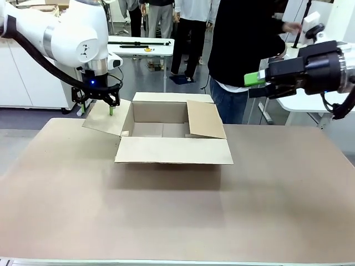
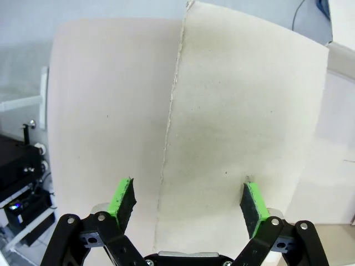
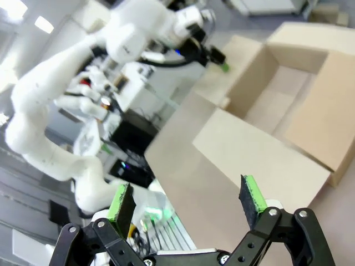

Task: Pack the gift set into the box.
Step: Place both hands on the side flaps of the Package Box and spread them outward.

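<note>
The brown cardboard box [image 1: 166,131] stands open in the middle of the table, three of its flaps spread, the right one folded in over the opening, and its inside bare. My left gripper [image 1: 97,109] hangs open just above the box's left flap [image 1: 105,121]. In the left wrist view that gripper [image 2: 188,204] straddles the flap's edge [image 2: 169,122], green fingertips [image 2: 125,200] wide apart. My right gripper [image 1: 256,83] is raised at the right, pointing toward the box, and stands open [image 3: 187,200] with nothing in it; the box [image 3: 277,94] shows beyond it. The gift set is out of view.
A person in a black top [image 1: 244,44] stands right behind the box at the table's far edge. White tables [image 1: 141,43] and other people stand farther back. The brown tabletop [image 1: 177,210] stretches in front of the box.
</note>
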Tool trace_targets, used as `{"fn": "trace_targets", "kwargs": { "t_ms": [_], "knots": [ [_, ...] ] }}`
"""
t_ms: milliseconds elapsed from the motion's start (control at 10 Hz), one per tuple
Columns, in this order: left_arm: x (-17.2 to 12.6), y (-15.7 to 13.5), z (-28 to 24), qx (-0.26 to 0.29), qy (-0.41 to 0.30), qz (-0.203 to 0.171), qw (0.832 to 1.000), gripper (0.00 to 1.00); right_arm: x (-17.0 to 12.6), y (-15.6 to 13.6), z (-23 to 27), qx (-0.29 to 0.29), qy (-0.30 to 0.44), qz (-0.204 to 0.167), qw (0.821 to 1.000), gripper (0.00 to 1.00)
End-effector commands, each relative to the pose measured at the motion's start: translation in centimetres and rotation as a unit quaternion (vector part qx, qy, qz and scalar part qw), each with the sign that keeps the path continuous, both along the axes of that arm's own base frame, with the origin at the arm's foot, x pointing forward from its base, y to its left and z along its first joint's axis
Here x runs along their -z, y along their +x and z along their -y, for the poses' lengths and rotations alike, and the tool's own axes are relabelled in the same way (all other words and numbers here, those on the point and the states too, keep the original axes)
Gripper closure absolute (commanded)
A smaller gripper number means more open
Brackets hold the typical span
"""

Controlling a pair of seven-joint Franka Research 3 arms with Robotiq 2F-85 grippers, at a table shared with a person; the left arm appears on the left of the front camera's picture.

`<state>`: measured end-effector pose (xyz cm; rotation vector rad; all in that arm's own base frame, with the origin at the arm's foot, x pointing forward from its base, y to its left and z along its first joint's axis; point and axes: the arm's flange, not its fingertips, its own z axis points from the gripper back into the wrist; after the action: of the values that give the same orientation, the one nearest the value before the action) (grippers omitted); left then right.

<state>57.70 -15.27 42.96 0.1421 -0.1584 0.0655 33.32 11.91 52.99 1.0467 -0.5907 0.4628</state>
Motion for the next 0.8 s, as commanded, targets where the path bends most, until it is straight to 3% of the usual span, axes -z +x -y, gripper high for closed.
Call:
{"fn": "trace_targets", "kwargs": {
  "t_ms": [0, 200, 400, 500, 600, 700],
  "knots": [
    [0.0, 0.3, -0.4, -0.006, 0.008, 0.007, 1.0, 0.0, -6.5, 5.0, -2.4, -0.033, -0.174, -0.081, 0.981, 0.0],
    [0.0, 0.3, -0.4, -0.006, 0.008, 0.007, 1.0, 0.0, -10.7, 10.2, -4.3, 0.033, -0.316, -0.182, 0.931, 0.0],
    [0.0, 0.3, -0.4, -0.006, 0.008, 0.007, 1.0, 0.0, -12.4, 14.7, -8.1, 0.065, -0.385, -0.206, 0.897, 0.0],
    [0.0, 0.3, -0.4, -0.006, 0.008, 0.007, 1.0, 0.0, -12.1, 16.7, -11.2, 0.092, -0.407, -0.194, 0.888, 0.0],
    [0.0, 0.3, -0.4, -0.006, 0.008, 0.007, 1.0, 0.0, -11.5, 18.5, -14.7, 0.111, -0.408, -0.155, 0.893, 0.0],
    [0.0, 0.3, -0.4, -0.006, 0.008, 0.007, 1.0, 0.0, -10.6, 19.8, -18.2, 0.153, -0.417, -0.079, 0.892, 0.0]
  ]
}}
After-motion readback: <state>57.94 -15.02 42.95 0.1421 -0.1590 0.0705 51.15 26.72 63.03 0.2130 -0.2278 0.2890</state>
